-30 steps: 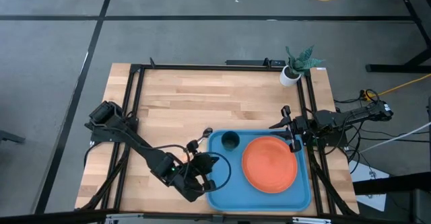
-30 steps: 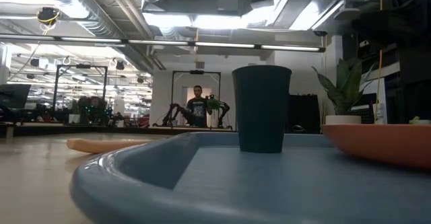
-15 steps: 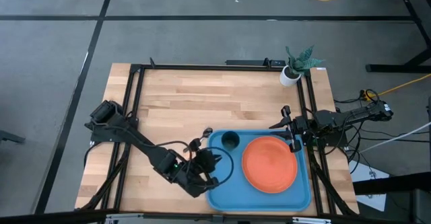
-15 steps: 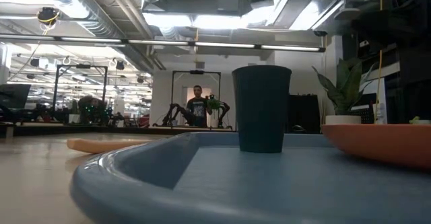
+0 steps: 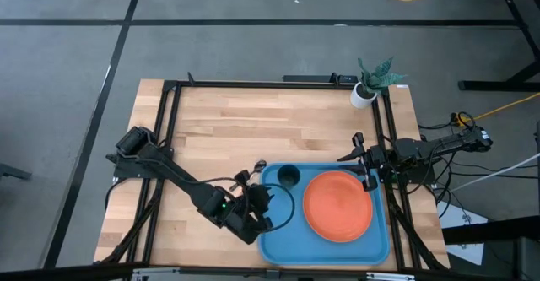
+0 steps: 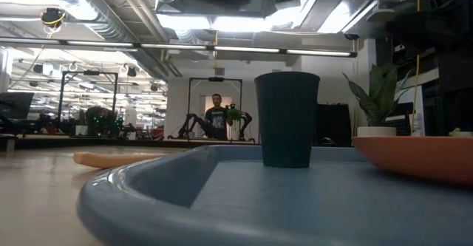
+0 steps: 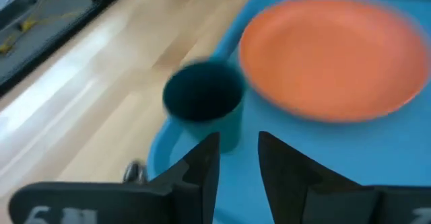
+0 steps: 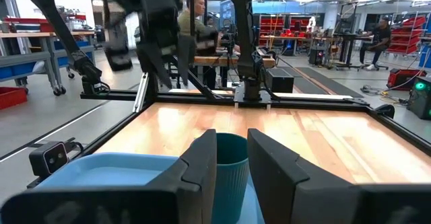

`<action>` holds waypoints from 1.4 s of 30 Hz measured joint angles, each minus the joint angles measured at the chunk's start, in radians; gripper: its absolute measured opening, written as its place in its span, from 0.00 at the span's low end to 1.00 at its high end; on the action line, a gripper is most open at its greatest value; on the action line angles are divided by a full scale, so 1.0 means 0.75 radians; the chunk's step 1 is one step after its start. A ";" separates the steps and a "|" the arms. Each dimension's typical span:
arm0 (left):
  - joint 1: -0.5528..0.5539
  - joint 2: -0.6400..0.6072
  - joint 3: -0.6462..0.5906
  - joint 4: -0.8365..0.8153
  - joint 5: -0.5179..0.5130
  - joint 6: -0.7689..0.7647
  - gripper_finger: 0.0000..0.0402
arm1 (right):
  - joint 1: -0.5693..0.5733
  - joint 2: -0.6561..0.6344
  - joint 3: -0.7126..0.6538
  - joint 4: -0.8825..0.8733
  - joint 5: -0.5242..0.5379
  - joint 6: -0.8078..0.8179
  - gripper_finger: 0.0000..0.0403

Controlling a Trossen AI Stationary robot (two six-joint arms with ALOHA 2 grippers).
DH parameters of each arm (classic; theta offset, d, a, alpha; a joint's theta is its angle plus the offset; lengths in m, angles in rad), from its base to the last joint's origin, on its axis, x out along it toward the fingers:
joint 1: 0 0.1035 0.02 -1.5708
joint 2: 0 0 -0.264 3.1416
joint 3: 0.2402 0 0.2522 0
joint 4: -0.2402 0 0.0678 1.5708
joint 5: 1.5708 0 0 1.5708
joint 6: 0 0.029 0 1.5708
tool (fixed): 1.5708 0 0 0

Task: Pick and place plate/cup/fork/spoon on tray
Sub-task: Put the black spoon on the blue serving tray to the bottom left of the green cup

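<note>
The blue tray (image 5: 278,245) lies at the table's near right. The orange plate (image 5: 337,205) lies flat in it, and the dark teal cup (image 5: 288,176) stands upright in its far left corner. My left gripper (image 5: 263,203) hovers over the tray's left part, just near of the cup (image 7: 202,103). Its fingers (image 7: 209,167) are a little apart and empty. The spoon's orange handle (image 6: 111,159) lies on the table left of the tray. A small dark piece (image 5: 258,164), perhaps its bowl, lies by the tray's far left corner. My right gripper (image 5: 350,158) waits at the tray's far right edge, narrowly open and empty.
A white pot with a green plant (image 5: 367,91) stands at the table's far right corner. Bare wood fills the table's far and left parts. A grey metal tip (image 7: 135,172) lies on the wood beside the tray's left rim. A person (image 6: 216,117) stands far off in the room.
My left gripper has gone from the tray's near left edge a little down and toward the far edge, closer to the cup. Its dark body now shows at the top of the low view. The cup, plate and tray have kept still.
</note>
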State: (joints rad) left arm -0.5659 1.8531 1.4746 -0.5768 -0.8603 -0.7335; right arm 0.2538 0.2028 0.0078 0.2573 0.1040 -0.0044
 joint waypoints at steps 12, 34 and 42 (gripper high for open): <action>0.051 0.100 -0.002 -0.412 0.269 -0.611 0.29 | 0.000 0.000 0.000 0.000 0.000 -0.001 0.22; 0.314 0.098 -0.060 -0.887 0.691 -0.843 0.34 | 0.000 0.000 0.000 0.000 0.000 -0.001 0.22; 0.357 0.088 -0.077 -0.705 0.635 -0.496 0.34 | 0.000 0.000 0.000 0.000 0.000 0.000 0.22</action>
State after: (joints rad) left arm -0.2982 1.9189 1.4166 -1.1057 -0.3842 -1.1052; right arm 0.2539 0.2027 0.0078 0.2573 0.1040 -0.0047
